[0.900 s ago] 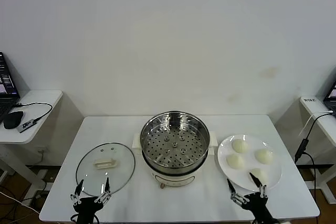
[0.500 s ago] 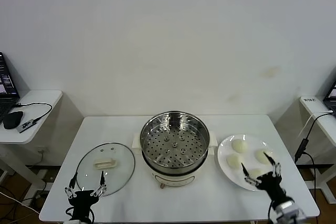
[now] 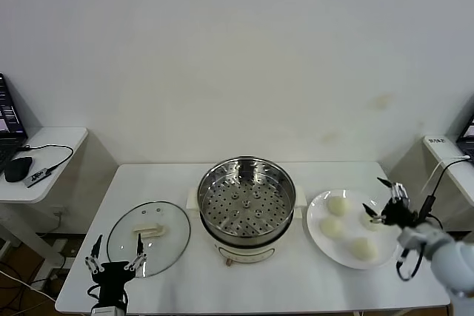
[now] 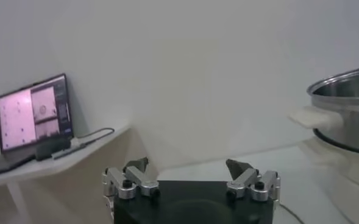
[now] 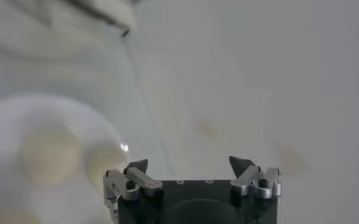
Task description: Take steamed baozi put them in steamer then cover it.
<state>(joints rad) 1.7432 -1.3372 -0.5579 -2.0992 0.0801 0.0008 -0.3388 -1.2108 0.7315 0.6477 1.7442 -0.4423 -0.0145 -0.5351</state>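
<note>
Four baozi (image 3: 338, 206) sit on a white plate (image 3: 320, 238) at the right side of the white surface (image 3: 185, 279), none of them touching the others. No brand, label or readable writing shows on the steamer, lid or plate; the laptop (image 4: 33, 115) in the left wrist view shows only pink panels too small to read.

The right gripper (image 3: 386, 200) hovers over the far right rim of the plate, beside the rightmost bun (image 3: 370, 220), with its fingers spread wide and nothing between them. In the right wrist view its fingertips (image 5: 136, 165) stand well apart, and the plate (image 5: 21, 115) with a bun (image 5: 48, 152) lies blurred off to one side.

The left gripper (image 3: 112, 253) hangs at the near left edge of the surface, just in front of the glass lid (image 3: 148, 238). Its fingers are also spread wide and hold nothing; the left wrist view shows the tips (image 4: 135, 164) apart with only air between.

The steamer (image 3: 246, 205) stands in the middle of the surface, between lid and plate, uncovered, with its perforated tray bare. The lid lies flat to its left, with its cream handle (image 3: 147, 230) facing up. From the left wrist the steamer (image 4: 344, 109) appears at the edge, steel rim above a cream side handle (image 4: 316, 117).

A side table (image 3: 44, 160) at the far left carries the laptop (image 3: 7, 127), a mouse (image 3: 18, 169) and a cable.
</note>
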